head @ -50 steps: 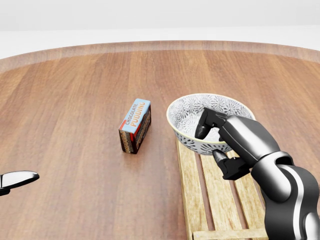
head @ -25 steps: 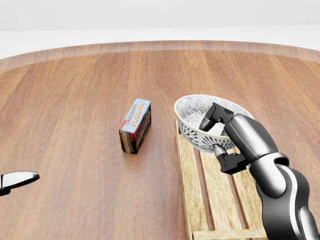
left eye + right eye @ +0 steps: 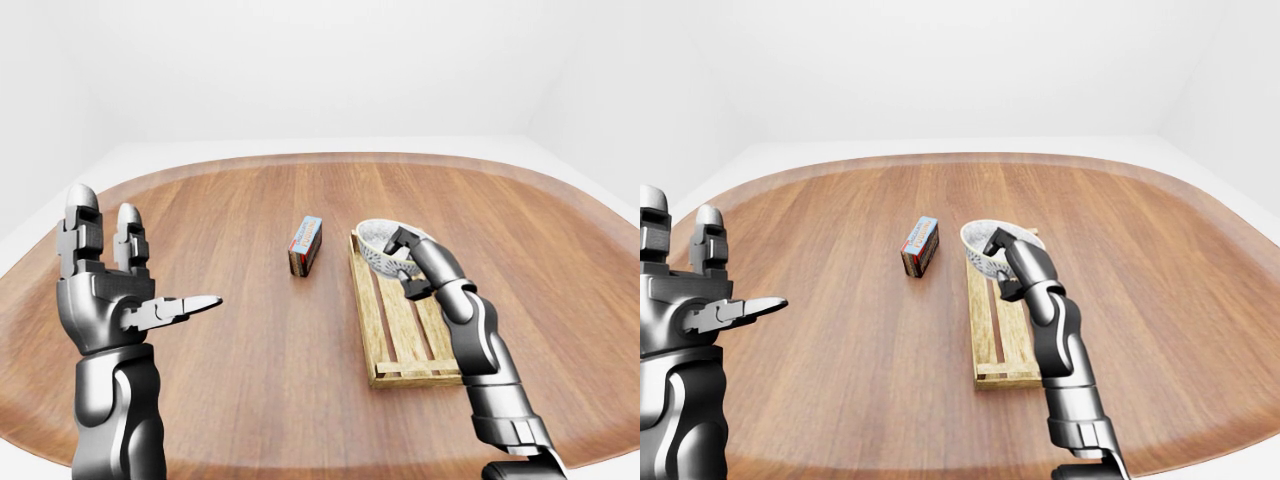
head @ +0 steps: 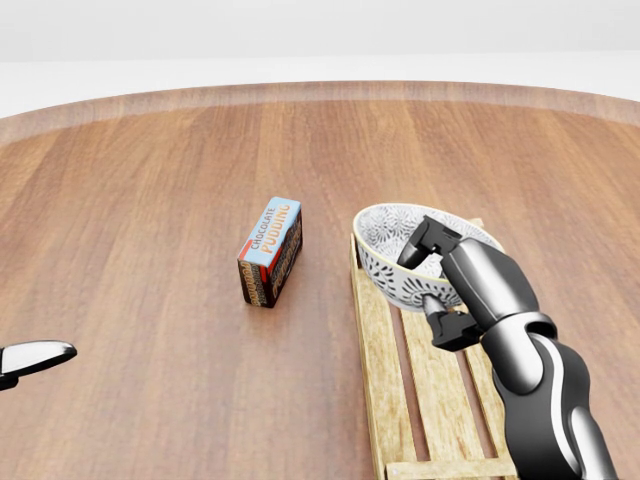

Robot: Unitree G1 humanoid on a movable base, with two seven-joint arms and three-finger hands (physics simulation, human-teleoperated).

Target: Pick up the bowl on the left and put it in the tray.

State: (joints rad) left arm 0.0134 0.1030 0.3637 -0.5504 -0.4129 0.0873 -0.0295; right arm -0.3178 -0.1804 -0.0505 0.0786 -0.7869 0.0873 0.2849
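Observation:
A white bowl [image 4: 395, 252] with a dark floral pattern is tilted over the far end of the slatted wooden tray [image 4: 410, 380]. My right hand [image 4: 432, 282] is shut on its rim, one finger inside and a thumb below the outer wall. In the head view the bowl's near side hides behind the hand. Whether the bowl touches the tray I cannot tell. My left hand [image 3: 130, 300] is raised at the left of the left-eye view, fingers spread open and holding nothing; in the head view only a fingertip [image 4: 35, 355] shows at the left edge.
A chocolate pudding box [image 4: 270, 250] stands on the round wooden table [image 4: 150, 200], left of the tray's far end. The table's rim curves across the top of the head view.
My right hand has carried the bowl slightly right and down over the tray's far end, tilting it more. The left hand and pudding box stay put.

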